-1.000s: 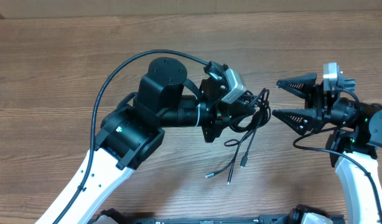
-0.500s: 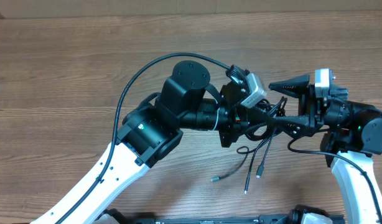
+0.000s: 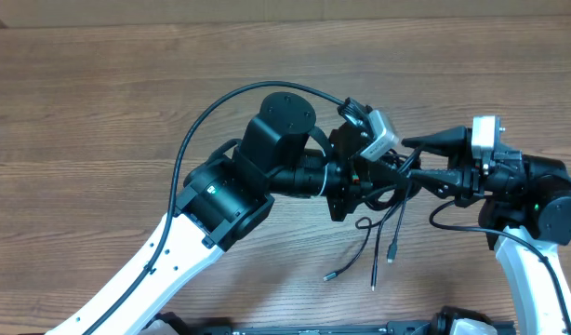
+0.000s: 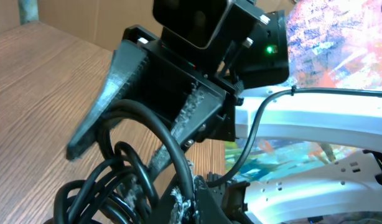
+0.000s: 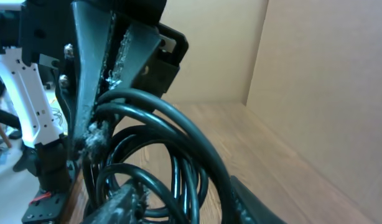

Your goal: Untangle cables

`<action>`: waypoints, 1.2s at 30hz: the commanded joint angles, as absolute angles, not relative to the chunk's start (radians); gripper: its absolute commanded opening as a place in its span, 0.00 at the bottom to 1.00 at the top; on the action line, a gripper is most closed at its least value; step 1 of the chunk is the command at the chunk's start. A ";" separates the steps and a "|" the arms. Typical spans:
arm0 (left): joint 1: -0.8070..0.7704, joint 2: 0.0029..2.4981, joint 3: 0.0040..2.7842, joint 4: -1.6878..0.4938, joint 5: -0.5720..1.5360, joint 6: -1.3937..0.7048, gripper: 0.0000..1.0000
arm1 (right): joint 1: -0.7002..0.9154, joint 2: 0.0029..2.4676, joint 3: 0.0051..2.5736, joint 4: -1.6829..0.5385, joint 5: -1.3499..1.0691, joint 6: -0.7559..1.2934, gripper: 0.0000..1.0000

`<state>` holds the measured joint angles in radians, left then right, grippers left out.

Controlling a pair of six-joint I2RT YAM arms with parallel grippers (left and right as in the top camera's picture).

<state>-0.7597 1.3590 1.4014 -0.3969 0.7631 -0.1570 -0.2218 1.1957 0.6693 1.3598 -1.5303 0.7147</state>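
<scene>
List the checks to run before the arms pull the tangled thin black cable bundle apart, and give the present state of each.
1. Left gripper shut on the thin black cables: ok.
2. Right gripper has a cable loop between its fingers: ok.
3. Right gripper clamped firmly on that loop: cannot tell; the jaws look partly apart.
4. The two grippers hold different strands: cannot tell.
5. Loose plug ends below the bundle, away from both arms: ok.
</scene>
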 commanded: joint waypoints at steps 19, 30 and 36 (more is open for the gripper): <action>-0.772 1.370 1.428 -0.386 0.635 -0.184 0.58 | -0.198 1.188 0.678 1.355 -1.568 0.850 0.04; -0.726 1.357 1.428 -0.443 0.476 -0.298 1.00 | -0.323 1.188 0.678 1.331 -1.568 1.082 0.04; -0.726 1.357 1.428 -0.582 0.292 -0.411 1.00 | -0.350 1.188 0.678 1.257 -1.568 1.165 0.04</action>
